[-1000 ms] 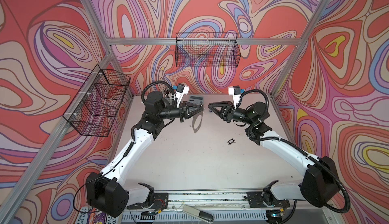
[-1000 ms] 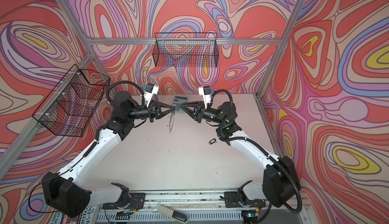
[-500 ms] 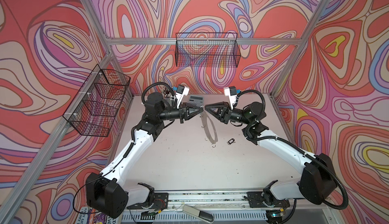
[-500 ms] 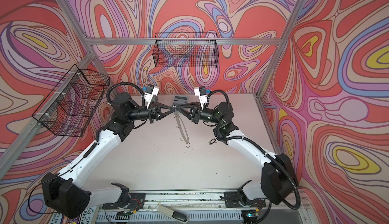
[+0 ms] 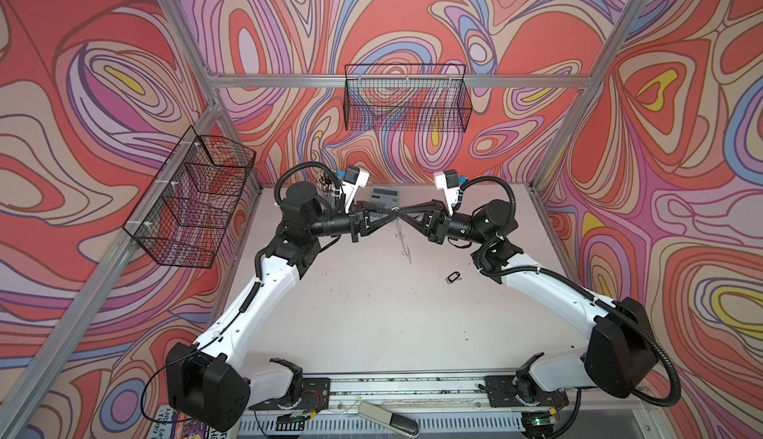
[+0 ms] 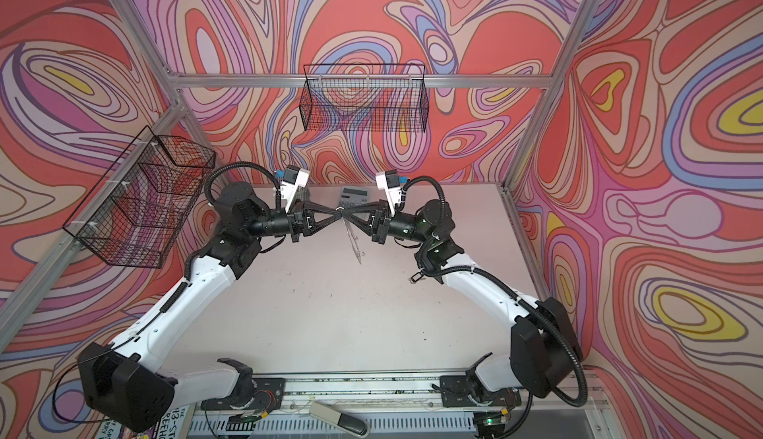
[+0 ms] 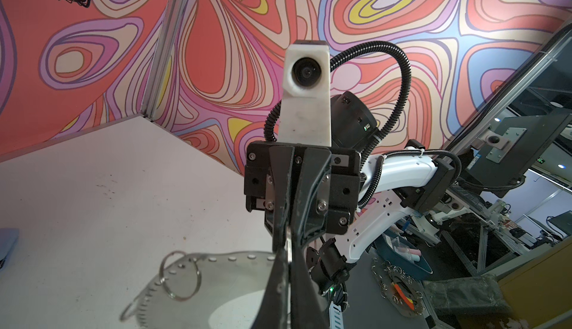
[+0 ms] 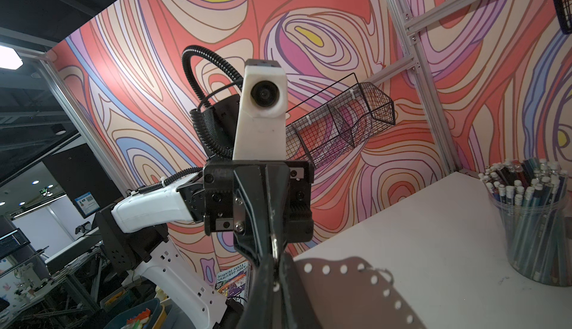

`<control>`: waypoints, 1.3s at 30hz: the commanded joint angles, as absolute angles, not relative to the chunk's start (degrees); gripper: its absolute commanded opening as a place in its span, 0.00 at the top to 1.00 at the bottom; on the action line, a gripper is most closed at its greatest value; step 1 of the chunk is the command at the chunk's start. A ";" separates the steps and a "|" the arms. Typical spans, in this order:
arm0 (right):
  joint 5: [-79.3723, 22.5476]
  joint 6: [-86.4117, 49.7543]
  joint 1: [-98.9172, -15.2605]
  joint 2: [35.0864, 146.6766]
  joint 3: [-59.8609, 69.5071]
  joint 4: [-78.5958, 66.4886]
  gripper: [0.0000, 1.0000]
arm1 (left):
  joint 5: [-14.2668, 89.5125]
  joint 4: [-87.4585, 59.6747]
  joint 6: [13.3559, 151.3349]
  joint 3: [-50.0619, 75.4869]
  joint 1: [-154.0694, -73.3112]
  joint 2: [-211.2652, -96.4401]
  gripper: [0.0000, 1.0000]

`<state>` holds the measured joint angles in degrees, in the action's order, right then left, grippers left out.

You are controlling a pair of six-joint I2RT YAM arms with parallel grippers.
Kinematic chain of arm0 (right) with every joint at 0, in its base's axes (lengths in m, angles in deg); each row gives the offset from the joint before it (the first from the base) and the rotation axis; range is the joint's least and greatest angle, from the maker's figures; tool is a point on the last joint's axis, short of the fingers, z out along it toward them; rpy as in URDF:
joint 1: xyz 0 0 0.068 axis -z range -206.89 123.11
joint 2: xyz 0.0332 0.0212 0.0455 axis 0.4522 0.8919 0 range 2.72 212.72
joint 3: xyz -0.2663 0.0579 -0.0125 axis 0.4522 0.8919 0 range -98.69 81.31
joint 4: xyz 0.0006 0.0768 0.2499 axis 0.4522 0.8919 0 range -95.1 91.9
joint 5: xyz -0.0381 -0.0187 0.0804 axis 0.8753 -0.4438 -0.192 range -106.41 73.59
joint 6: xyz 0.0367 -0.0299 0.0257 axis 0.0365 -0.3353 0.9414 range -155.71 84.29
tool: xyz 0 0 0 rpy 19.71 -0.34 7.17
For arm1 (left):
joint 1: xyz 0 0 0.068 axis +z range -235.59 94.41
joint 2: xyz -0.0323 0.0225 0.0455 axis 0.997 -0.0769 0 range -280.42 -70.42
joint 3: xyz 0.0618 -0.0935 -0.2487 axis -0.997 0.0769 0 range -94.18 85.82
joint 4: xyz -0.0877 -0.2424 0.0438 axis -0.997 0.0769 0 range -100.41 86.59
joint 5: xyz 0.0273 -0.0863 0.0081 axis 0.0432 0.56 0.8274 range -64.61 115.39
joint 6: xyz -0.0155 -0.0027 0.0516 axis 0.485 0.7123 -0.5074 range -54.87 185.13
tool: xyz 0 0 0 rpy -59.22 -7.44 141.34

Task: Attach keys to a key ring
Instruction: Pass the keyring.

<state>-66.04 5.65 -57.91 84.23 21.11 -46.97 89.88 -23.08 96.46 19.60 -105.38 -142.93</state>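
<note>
The key ring (image 5: 404,239) is being held in the air over the far half of the table (image 5: 371,317). It is hanging edge-on just below the spot where the two tools are meeting tip to tip. The left gripper (image 5: 388,212) is being pressed closed on its upper rim. The right gripper (image 5: 401,212) is closed on the same spot from the opposite side. Silver wire loops (image 7: 181,276) are being carried along the dotted rim.

The keys (image 5: 453,276) are lying flat on the table near the right arm, well apart from the ring and untouched.

The pale tabletop is being shown scuffed and speckled with dark marks. A calculator (image 5: 385,198) is lying at its far edge, and a cup of pencils (image 8: 532,219) is standing in the far left corner.

The cell is being enclosed by walls (image 5: 413,16) printed with red, pink and purple swirls, framed by aluminium posts (image 5: 181,11). A wire basket (image 5: 406,102) is being carried on the back wall and a divided basket (image 5: 194,201) on the left wall.
</note>
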 commanded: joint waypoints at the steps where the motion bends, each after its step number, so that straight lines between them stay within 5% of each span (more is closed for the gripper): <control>1: -66.79 5.49 -58.86 84.99 19.33 -47.55 0.98 | 91.14 -26.23 97.03 19.79 -105.44 -141.97 1.00; 10: -65.94 2.83 -59.01 84.24 19.44 -44.31 1.00 | 90.08 -24.53 95.32 20.25 -105.37 -141.98 0.96; 14: -64.72 2.09 -58.97 83.66 20.03 -43.49 1.00 | 89.08 -23.37 94.31 20.25 -105.45 -141.88 0.76; 19: -62.58 1.11 -58.98 82.76 20.80 -42.81 1.00 | 87.29 -21.45 93.18 19.71 -105.00 -141.00 0.71; 29: -62.87 1.26 -58.96 81.77 21.76 -44.46 1.00 | 86.64 -21.05 93.83 19.47 -103.16 -138.61 0.71; 39: -64.52 -8.21 -58.97 80.68 17.94 -29.73 1.00 | 87.31 -4.76 82.53 13.83 -103.08 -139.64 0.71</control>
